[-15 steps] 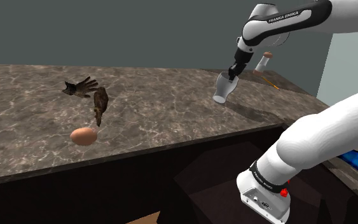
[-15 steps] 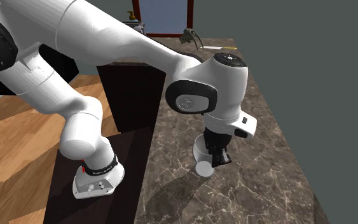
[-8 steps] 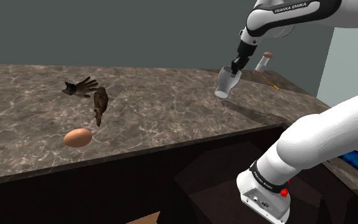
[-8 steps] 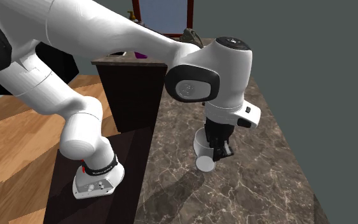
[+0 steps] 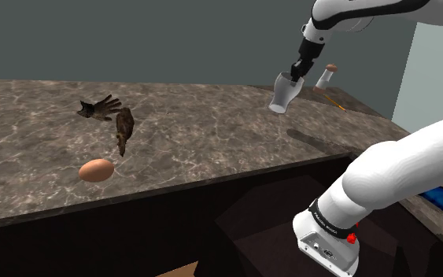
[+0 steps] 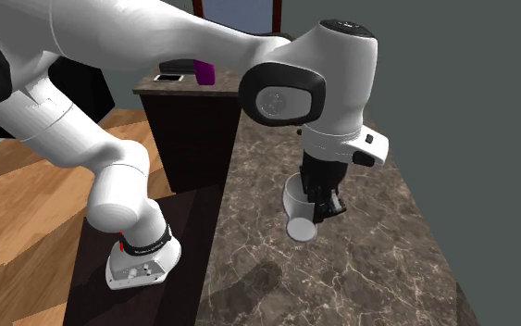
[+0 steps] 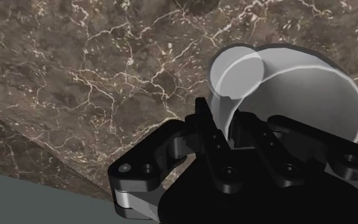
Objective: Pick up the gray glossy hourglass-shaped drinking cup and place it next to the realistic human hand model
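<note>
The grey glossy cup (image 5: 283, 93) hangs tilted in the air above the marble counter (image 5: 212, 149), toward the shoulder view's right. My gripper (image 5: 297, 76) is shut on its rim, one finger inside and one outside. In the second exterior view the cup (image 6: 296, 209) hangs beside the gripper (image 6: 324, 207), well off the stone. In the wrist view the cup's wall (image 7: 298, 76) is clasped between the fingers of the gripper (image 7: 227, 124). The dark brown hand model (image 5: 100, 107) lies on the counter far off at the shoulder view's left.
A brown elongated object (image 5: 123, 130) and an orange-brown egg shape (image 5: 96, 170) lie close to the hand model. A small white bottle (image 5: 324, 76) and a yellow pencil (image 5: 334, 101) sit behind the cup. The counter's front edge drops to a dark cabinet (image 6: 189, 139).
The gripper has risen with the cup, lifting it higher above the counter. The egg shape shifted slightly to the shoulder view's left.
</note>
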